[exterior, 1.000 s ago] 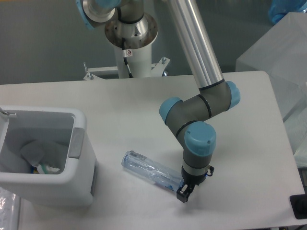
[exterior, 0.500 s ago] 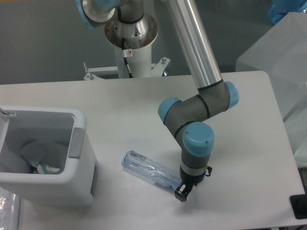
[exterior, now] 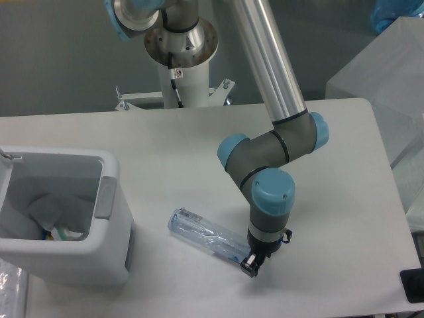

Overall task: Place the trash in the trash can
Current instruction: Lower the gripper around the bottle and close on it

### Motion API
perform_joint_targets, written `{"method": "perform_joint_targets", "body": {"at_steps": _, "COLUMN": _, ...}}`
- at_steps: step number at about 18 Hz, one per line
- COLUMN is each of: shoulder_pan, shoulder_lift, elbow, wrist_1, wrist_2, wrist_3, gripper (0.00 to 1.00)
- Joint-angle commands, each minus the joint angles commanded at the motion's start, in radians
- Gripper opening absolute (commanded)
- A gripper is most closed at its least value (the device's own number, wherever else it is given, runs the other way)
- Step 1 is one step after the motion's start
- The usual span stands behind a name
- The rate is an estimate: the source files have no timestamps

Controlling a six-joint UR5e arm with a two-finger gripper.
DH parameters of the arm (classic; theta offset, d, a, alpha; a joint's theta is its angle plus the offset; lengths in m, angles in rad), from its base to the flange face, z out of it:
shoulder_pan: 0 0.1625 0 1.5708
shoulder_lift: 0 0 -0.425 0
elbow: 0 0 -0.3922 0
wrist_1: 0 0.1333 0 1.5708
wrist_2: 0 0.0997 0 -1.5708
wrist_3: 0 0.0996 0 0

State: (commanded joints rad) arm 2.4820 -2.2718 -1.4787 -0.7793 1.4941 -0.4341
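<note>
Down at the counter [exterior: 318,218], the hand [exterior: 250,266] meets the bottle's [exterior: 207,236] near end; its long axis runs up-left toward the trash can [exterior: 109,199]. Finger spread cannot be told.

a: where's the tool [exterior: 250,266]?
b: low on the desk [exterior: 185,139], at the right end of the crushed bottle [exterior: 207,236].
a: and the trash can [exterior: 63,215]?
b: at the left edge, crumpled trash [exterior: 53,215] inside.
</note>
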Motion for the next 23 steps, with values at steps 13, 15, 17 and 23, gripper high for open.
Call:
{"method": "perform_joint_targets", "body": {"at_steps": 13, "shoulder_pan": 0.0, "shoulder_lift": 0.002, "elbow": -0.002, "wrist_1": -0.002, "wrist_2": 0.0, "wrist_3": 0.0, "gripper": 0.36}}
{"method": "perform_joint_targets", "body": {"at_steps": 15, "shoulder_pan": 0.0, "shoulder_lift": 0.002, "elbow": 0.0, "wrist_1": -0.002, "wrist_2": 0.0, "wrist_3": 0.0, "gripper": 0.36}}
{"method": "perform_joint_targets", "body": {"at_steps": 17, "shoulder_pan": 0.0, "shoulder_lift": 0.003, "elbow": 0.002, "wrist_1": 0.0, "wrist_2": -0.002, "wrist_3": 0.0, "gripper": 0.36}}
{"method": "perform_joint_targets", "body": {"at_steps": 23, "shoulder_pan": 0.002, "shoulder_lift": 0.044, "elbow": 0.002, "wrist_1": 0.003, "wrist_2": 0.0, "wrist_3": 0.005, "gripper": 0.36}}
